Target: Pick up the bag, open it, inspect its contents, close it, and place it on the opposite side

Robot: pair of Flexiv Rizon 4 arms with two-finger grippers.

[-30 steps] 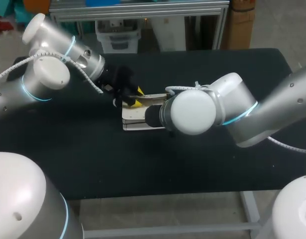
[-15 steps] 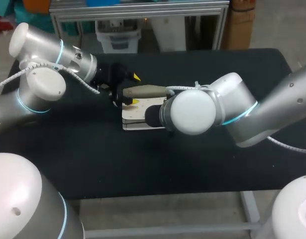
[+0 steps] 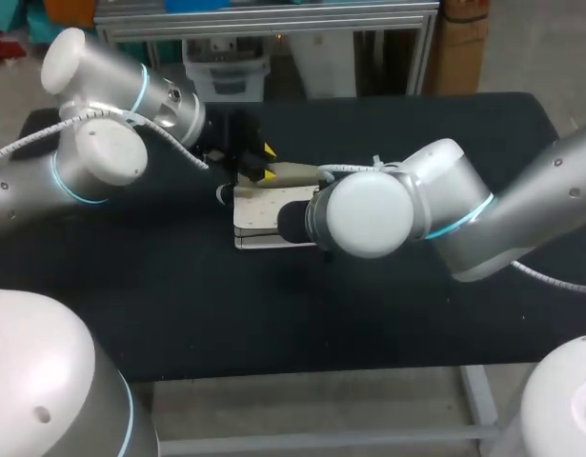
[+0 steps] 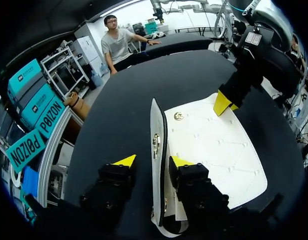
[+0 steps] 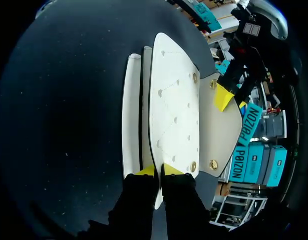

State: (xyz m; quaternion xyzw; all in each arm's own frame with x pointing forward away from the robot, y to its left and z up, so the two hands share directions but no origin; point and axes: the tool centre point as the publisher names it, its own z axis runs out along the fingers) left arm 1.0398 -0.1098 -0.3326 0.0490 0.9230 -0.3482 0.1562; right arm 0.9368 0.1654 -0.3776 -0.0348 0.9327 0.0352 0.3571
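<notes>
Left end effector (image 4: 152, 161) released, fingers astride the upright flap (image 4: 156, 131) of the white bag (image 3: 259, 221), mid-surface (image 3: 178, 286). Contents not visible. Right end effector (image 5: 159, 171) clenched on the bag's quilted edge.

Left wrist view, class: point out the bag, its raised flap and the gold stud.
bag (image 4: 219, 150), left wrist view, on its white quilted panel.
raised flap (image 4: 156, 120), left wrist view, on its white upright edge.
gold stud (image 4: 178, 116), left wrist view, on the stud's centre.
</notes>
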